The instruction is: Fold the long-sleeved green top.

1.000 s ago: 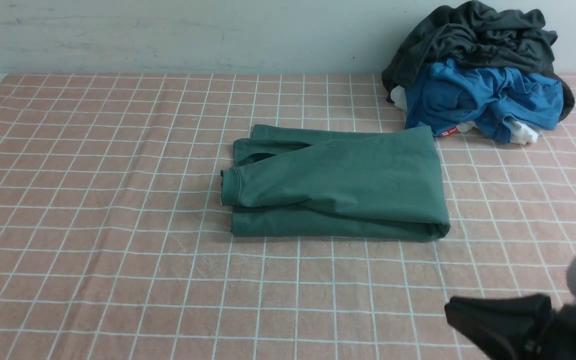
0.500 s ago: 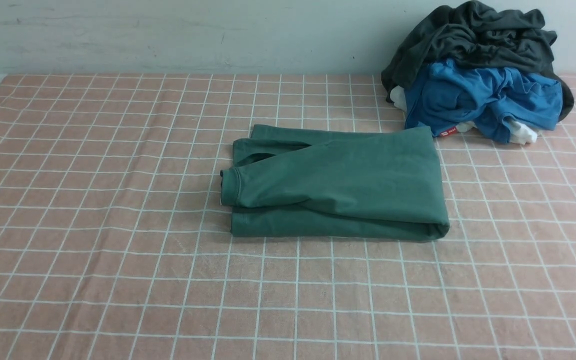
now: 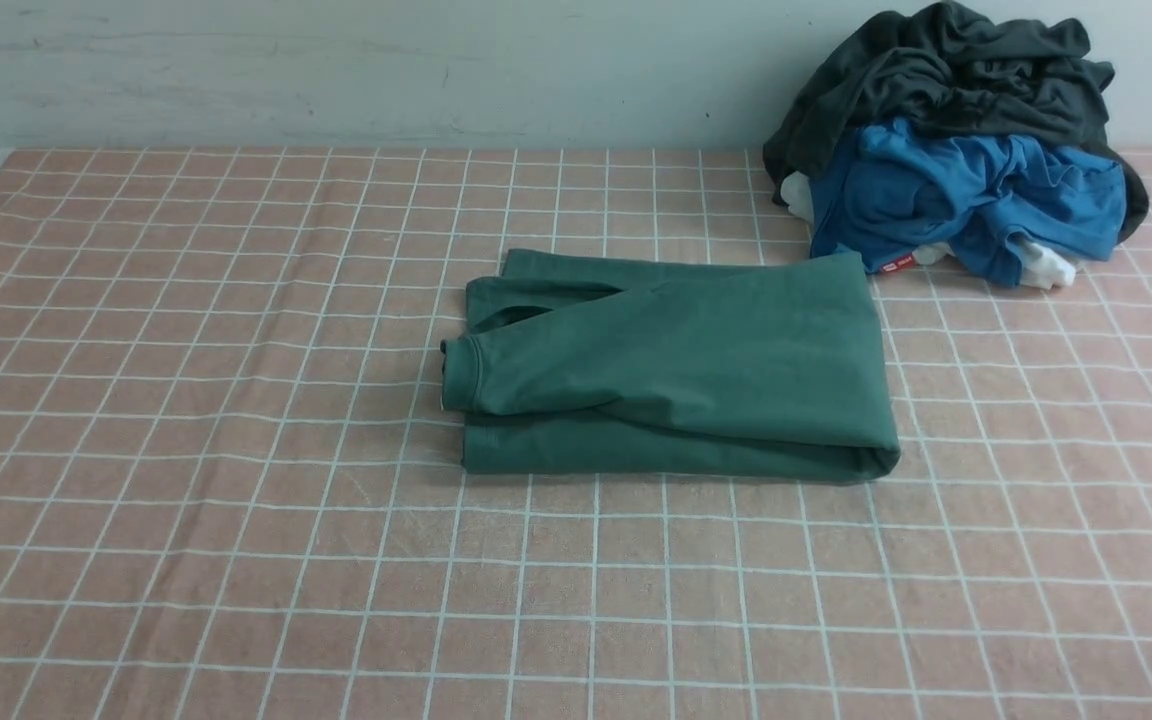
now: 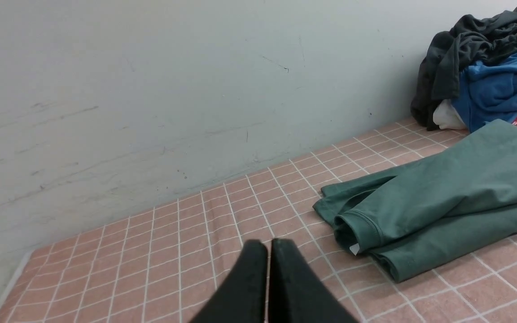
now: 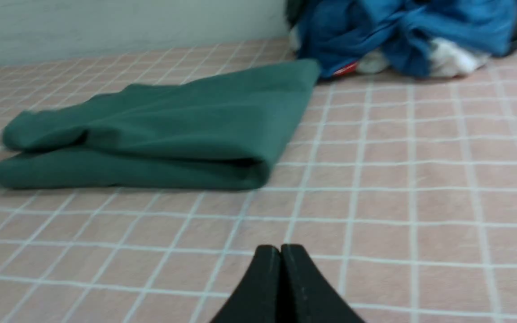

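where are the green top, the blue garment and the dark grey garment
green long-sleeved top (image 3: 696, 370), front view, middle of the folded body
blue garment (image 3: 946, 195), front view, its bunched front
dark grey garment (image 3: 956, 70), front view, top of the pile

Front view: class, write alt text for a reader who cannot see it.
A dark green cotton long-sleeved top lies folded into a rectangle mid-table on a pink checked cloth, one ribbed cuff at its left edge. A crumpled pile, charcoal-grey garment over bright blue garment, sits far right against the wall.
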